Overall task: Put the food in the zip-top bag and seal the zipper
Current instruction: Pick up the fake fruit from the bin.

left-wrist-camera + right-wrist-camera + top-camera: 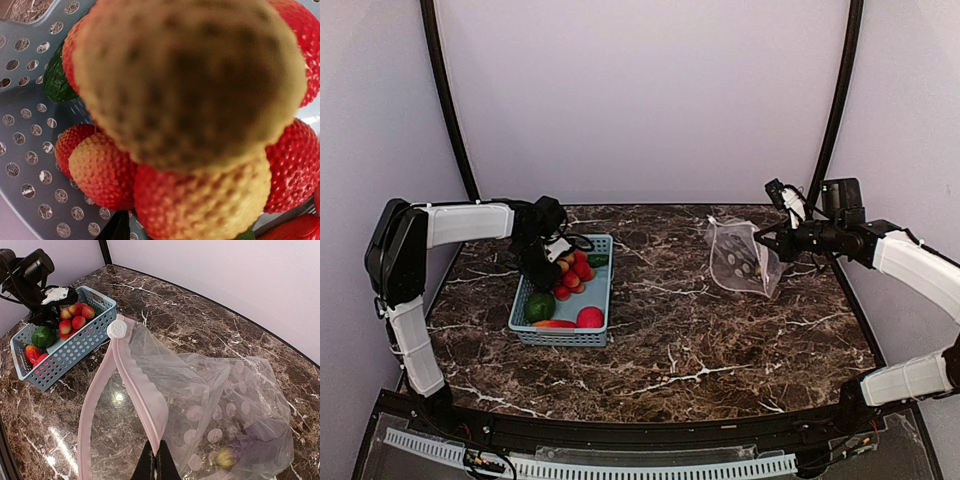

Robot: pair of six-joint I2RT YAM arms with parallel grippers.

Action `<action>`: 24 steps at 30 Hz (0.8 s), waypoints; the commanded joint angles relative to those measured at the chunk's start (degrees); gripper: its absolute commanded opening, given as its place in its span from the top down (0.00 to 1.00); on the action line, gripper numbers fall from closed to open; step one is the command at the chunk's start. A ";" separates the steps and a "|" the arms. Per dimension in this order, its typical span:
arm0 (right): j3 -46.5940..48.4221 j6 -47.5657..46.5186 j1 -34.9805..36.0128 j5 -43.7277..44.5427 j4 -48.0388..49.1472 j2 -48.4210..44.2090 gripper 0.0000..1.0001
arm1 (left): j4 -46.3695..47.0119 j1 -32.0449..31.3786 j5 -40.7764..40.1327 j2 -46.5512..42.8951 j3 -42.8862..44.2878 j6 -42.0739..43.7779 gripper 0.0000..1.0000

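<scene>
The food lies in a light blue basket [565, 338]: red and peach bumpy fruits [575, 272], a green avocado [539, 306] and a red round fruit [590, 318]. My left gripper [540, 262] reaches down into the basket. In the left wrist view a blurred peach fruit [190, 80] fills the frame close to the camera, and one dark fingertip [117, 229] shows below it. My right gripper [156, 452] is shut on the pink zipper [137, 385] at the mouth of the zip-top bag [225, 400], holding the mouth open. A purple piece [262, 440] and a yellowish one [225, 457] lie inside.
The basket [75, 347] stands on the left of the marble table, the bag [740, 258] at the back right with bare table between them. A white slider tab [116, 329] sits at one end of the zipper. Pale walls close in the back and both sides.
</scene>
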 commanded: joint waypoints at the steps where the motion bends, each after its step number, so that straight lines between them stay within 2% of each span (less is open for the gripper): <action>1: -0.65 -0.66 -0.40 -0.69 1.95 -0.85 1.00 | -1.76 0.09 -0.13 0.42 0.60 0.62 0.61; 14: -0.76 -0.84 -0.46 -0.60 1.86 -0.71 1.00 | -1.69 0.09 1.37 0.12 0.18 0.15 0.80; 21: -0.77 -1.01 -0.48 -0.27 1.90 -0.54 1.00 | 0.46 0.09 2.65 -5.47 -0.53 -0.95 0.95; 24: -0.77 -1.07 -0.47 -0.09 1.86 -0.20 1.00 | 1.34 0.09 3.79 -8.62 -0.67 -1.59 0.98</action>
